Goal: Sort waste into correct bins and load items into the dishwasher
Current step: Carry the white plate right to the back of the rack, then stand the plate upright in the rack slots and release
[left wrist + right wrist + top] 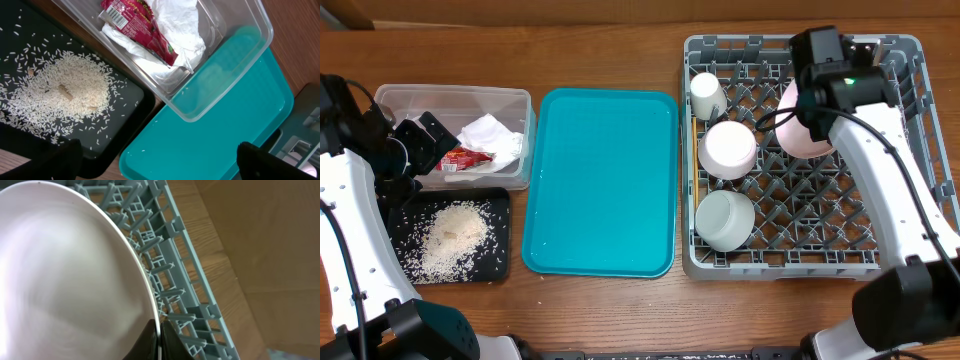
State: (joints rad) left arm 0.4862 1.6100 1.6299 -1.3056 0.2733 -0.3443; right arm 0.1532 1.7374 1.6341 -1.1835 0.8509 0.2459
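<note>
Overhead: your right gripper point(802, 108) is clamped on the pale pink plate point(788, 135), which stands on edge toward 12 o'clock of the grey dish rack point(790, 266). The plate's long axis runs roughly 12 to 6, and the arm hides its 3 o'clock side. At the rack's 9 o'clock side sit the white cup point(708, 97), the white bowl point(728, 150) and the grey-green bowl point(725, 220), lined up 12 to 6. Your left gripper point(418, 148) hovers with fingers wide apart over the 9 o'clock end of the clear tub point(390, 95). The tub holds the napkin point(495, 135) and the red wrapper point(465, 160). Rice point(450, 235) lies on the black tray point(495, 205), and the teal tray point(605, 180) lies between the bins and the rack.

Left wrist: the wrapper's point(140, 25) long axis runs 11 to 5 across the napkin point(185, 30), its top cut off. Both dark fingertips point(65, 160) show only at the frame's bottom edge, with nothing between them.

Right wrist: the closed fingers point(150, 342) pinch the plate's point(65, 270) rim at 6 o'clock. The plate fills the left half and is cropped, so the rack's point(175, 280) pegs show only beyond it.
</note>
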